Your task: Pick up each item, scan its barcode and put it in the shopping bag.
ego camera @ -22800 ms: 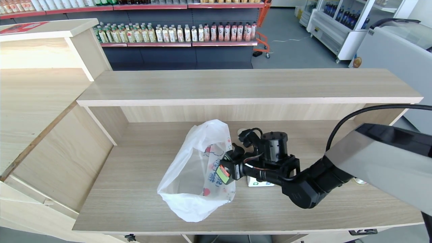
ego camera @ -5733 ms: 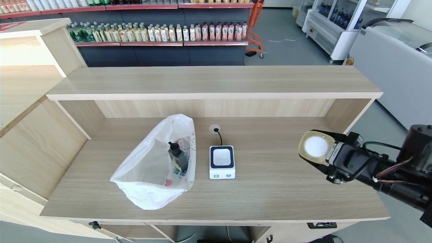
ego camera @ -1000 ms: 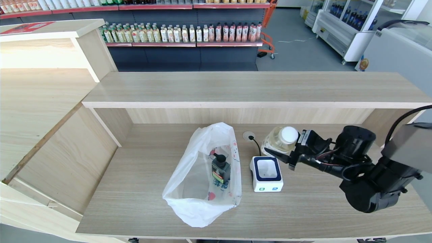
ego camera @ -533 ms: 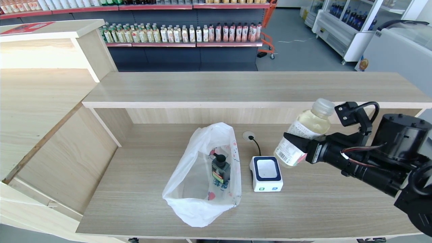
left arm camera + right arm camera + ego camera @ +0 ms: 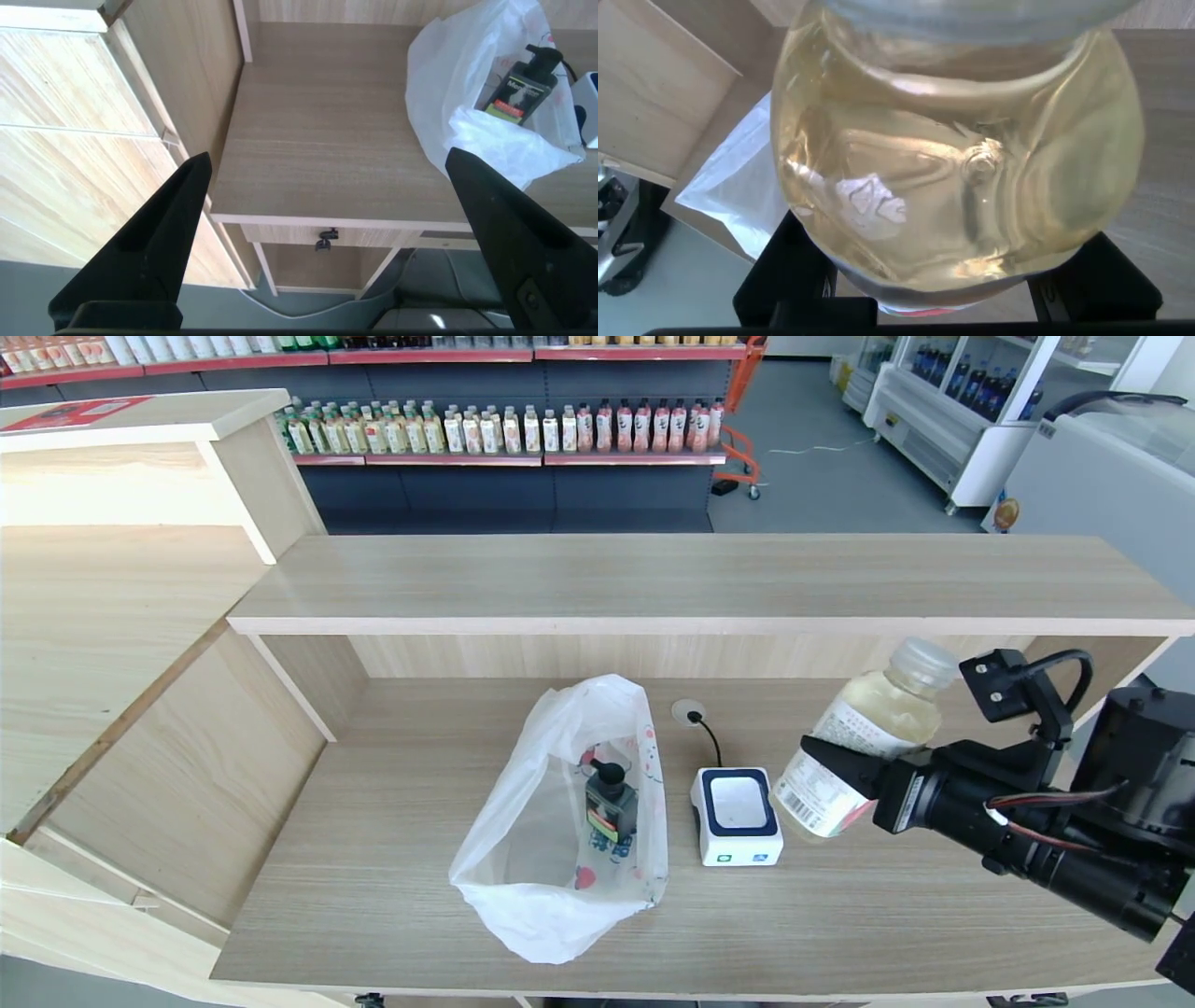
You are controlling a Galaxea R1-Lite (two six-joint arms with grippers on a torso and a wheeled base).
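I am facing a pale wood-grain counter (image 5: 392, 859) with a raised ledge (image 5: 653, 579) running along its far side. Beyond it, grey floor (image 5: 822, 485) is stretching to a dark shelf unit (image 5: 485, 490) carrying rows of bottles (image 5: 504, 429) on red-edged shelves. White glass-fronted coolers (image 5: 943, 429) are standing at the right; another pale wooden counter (image 5: 121, 415) is standing at the left.

One drink bottle (image 5: 864, 737) of pale liquid sits clamped between the fingers of the right gripper (image 5: 836, 765). One scanner (image 5: 738, 814) stands just beside and below those fingers, with one cable (image 5: 709, 742) running from it. One shopping bag (image 5: 509, 803) lies beyond the scanner from the fingers, and one dark pump bottle (image 5: 611, 807) stands inside it. The left gripper (image 5: 327, 159) shows two fingers, spread wide. The shelf bottles (image 5: 495, 429) far behind are too small to count.
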